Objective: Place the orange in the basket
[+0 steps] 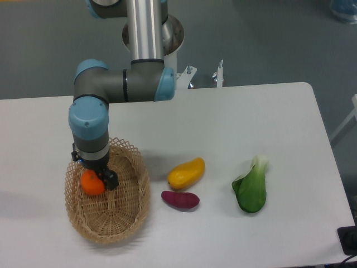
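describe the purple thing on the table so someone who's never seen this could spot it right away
Start at the wicker basket on the table's left side and look just to its right. Two pieces of produce lie close together there: the purple sweet potato is the lower one, nearer the front edge. It is dark purple, small and elongated, unlike the larger yellow-orange mango just behind it.

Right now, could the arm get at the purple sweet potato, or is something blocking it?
Probably yes, once free. The purple sweet potato lies alone on the table, open from above, with the mango close behind it but apart. The gripper is in the basket at the orange.
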Robot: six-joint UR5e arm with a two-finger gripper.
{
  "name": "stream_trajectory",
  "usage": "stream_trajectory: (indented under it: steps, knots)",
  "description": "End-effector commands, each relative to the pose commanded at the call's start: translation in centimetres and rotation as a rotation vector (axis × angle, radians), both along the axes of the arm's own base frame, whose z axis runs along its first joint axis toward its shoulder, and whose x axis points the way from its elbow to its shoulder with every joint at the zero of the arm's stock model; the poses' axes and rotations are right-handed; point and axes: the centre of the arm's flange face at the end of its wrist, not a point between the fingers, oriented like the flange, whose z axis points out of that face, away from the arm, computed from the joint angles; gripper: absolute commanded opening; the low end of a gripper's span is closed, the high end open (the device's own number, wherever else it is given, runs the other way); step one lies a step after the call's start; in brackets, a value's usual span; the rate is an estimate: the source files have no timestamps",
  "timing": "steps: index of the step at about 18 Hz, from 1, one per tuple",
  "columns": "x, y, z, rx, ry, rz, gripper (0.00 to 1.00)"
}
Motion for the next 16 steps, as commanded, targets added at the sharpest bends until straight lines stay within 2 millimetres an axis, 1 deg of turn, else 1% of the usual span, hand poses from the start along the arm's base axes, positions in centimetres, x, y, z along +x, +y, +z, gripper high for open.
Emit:
stream_trajectory:
  steps: [1, 3, 5, 7, 9, 11, 13, 14, 16]
  knots:
    - [-2.3, -0.7, 0.6, 0.006, 0.014, 0.038, 1.00]
    - [-5.9, -2.3, 1.8, 0.014, 0.037, 0.099, 1.00]
    - [-9.1, -3.7, 2.5, 0.025, 0.046, 0.151, 1.00]
    - [-11.6, -4.6, 3.4, 0.034, 0.058, 0.183, 1.00]
    - [-16.2, -6.7, 4.7, 0.040, 0.076, 0.199, 1.00]
    - [-18.9, -8.2, 5.4, 0.037, 0.081, 0.213, 1.00]
    - [-21.0, -9.6, 5.9, 0.028, 0.083, 0.201, 1.00]
    - [-22.7, -10.7, 6.1, 0.020, 0.083, 0.189, 1.00]
    - [-25.2, -12.8, 5.9, 0.013, 0.086, 0.181, 1.00]
